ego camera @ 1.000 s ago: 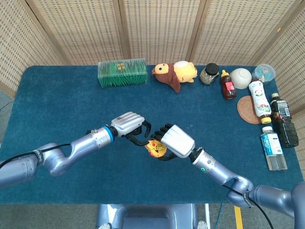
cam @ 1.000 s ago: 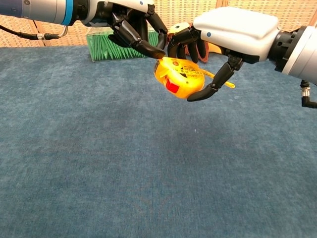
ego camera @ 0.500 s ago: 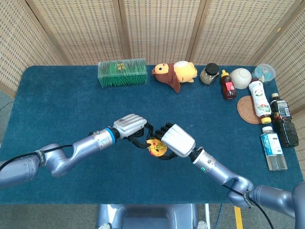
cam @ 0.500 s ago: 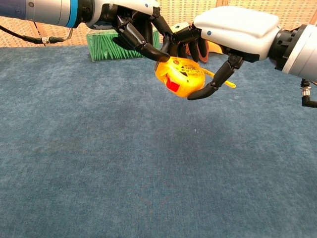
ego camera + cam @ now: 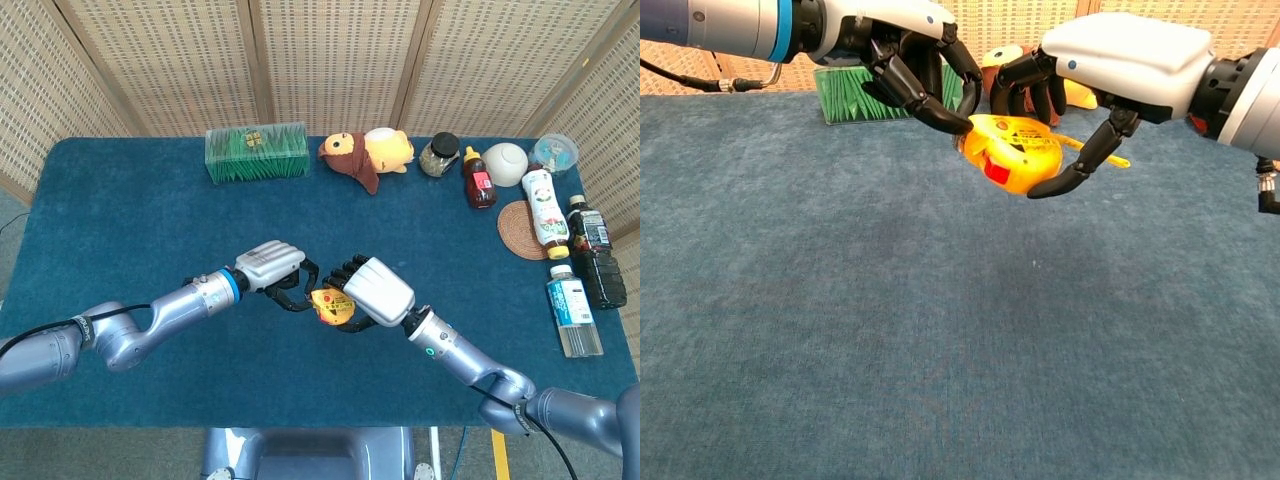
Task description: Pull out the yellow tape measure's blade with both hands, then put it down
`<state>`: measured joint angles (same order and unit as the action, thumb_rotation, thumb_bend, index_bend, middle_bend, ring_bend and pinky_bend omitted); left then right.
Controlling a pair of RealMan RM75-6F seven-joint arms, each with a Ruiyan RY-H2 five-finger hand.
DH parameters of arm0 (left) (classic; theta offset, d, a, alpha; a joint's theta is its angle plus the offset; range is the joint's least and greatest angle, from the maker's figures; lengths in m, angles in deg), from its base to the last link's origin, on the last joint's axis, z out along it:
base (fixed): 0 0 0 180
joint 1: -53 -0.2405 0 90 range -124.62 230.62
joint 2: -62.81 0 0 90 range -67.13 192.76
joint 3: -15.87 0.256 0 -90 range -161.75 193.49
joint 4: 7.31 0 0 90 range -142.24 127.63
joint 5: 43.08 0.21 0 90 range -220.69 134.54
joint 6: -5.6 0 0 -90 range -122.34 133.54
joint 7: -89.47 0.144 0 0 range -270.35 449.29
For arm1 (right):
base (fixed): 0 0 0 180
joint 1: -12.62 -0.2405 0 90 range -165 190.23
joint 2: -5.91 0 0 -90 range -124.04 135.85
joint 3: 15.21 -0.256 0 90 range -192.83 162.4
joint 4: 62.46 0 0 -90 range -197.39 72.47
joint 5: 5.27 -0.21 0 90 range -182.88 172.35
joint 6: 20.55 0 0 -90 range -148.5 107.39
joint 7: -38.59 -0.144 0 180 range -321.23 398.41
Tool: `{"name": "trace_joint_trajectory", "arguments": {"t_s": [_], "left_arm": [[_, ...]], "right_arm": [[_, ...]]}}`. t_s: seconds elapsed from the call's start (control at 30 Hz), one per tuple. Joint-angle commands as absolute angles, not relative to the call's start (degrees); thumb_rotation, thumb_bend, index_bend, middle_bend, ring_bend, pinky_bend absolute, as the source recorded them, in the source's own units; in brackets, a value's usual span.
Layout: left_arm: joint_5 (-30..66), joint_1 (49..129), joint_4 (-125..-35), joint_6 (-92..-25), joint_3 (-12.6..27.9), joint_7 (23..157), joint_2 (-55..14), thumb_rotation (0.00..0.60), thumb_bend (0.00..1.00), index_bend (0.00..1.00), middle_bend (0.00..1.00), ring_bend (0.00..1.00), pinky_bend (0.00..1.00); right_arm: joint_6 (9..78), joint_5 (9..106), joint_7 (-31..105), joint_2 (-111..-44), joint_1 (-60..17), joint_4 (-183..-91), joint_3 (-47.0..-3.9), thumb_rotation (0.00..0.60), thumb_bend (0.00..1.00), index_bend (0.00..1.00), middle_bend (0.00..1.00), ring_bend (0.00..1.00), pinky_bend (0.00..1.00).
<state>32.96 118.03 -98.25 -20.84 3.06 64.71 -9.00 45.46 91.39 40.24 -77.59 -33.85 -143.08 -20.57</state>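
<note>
The yellow tape measure (image 5: 1015, 153) with a red button hangs above the blue table (image 5: 890, 330), held by my right hand (image 5: 1120, 55), which grips its case from above and behind. My left hand (image 5: 895, 50) reaches in from the left. Its curled fingertips (image 5: 952, 122) pinch at the case's left edge, where the blade's tip is hidden. No length of blade shows between the hands. A thin yellow strip (image 5: 1108, 158) sticks out of the case's right side. In the head view the tape measure (image 5: 328, 305) sits between the left hand (image 5: 268, 264) and right hand (image 5: 378, 290), mid-table.
Along the far edge stand a green grass box (image 5: 256, 152), a plush toy (image 5: 365, 155), a jar (image 5: 439, 154), a sauce bottle (image 5: 478, 178) and a white bowl (image 5: 505, 163). A coaster (image 5: 520, 229) and several bottles (image 5: 575, 300) line the right edge.
My left hand barely moved, its fingertips staying at the case's left edge. The right hand then shifted slightly right with the tape measure.
</note>
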Motion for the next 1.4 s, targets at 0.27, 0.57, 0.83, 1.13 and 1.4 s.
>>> {"name": "trace_joint_trajectory", "arguments": {"t_s": [0.27, 0.57, 0.83, 1.13, 1.4], "left_arm": [[32.60, 118.08, -97.84, -21.01, 3.13, 64.76, -9.33, 0.535, 0.31, 0.60, 1.00, 0.95, 0.93], [32.23, 117.93, -97.50, -21.55, 3.28, 65.32, -9.70, 0.597, 0.32, 0.62, 1.00, 0.95, 0.93], [31.73, 117.61, -97.33, -22.28, 3.23, 65.80, -9.64, 0.600, 0.33, 0.65, 1.00, 0.95, 0.93], [31.45, 116.67, -97.30, -22.72, 4.00, 66.51, -8.78, 0.600, 0.33, 0.65, 1.00, 0.95, 0.93], [31.94, 115.00, -97.72, -23.57, 5.36, 67.42, -7.09, 0.600, 0.33, 0.65, 1.00, 0.95, 0.93]], "right_arm": [[45.51, 91.22, 39.51, -77.53, -33.84, -142.96, -20.65, 0.427, 0.21, 0.50, 0.55, 0.50, 0.47], [45.45, 90.73, 38.86, -77.25, -33.73, -143.22, -20.83, 0.425, 0.21, 0.50, 0.55, 0.50, 0.47], [45.35, 90.37, 38.39, -76.59, -33.36, -143.58, -20.64, 0.431, 0.21, 0.50, 0.55, 0.50, 0.47], [44.85, 90.25, 38.35, -75.38, -32.81, -143.82, -19.90, 0.430, 0.21, 0.50, 0.55, 0.50, 0.47], [44.07, 90.04, 38.83, -73.88, -32.09, -143.80, -18.94, 0.430, 0.21, 0.50, 0.55, 0.50, 0.47]]}}
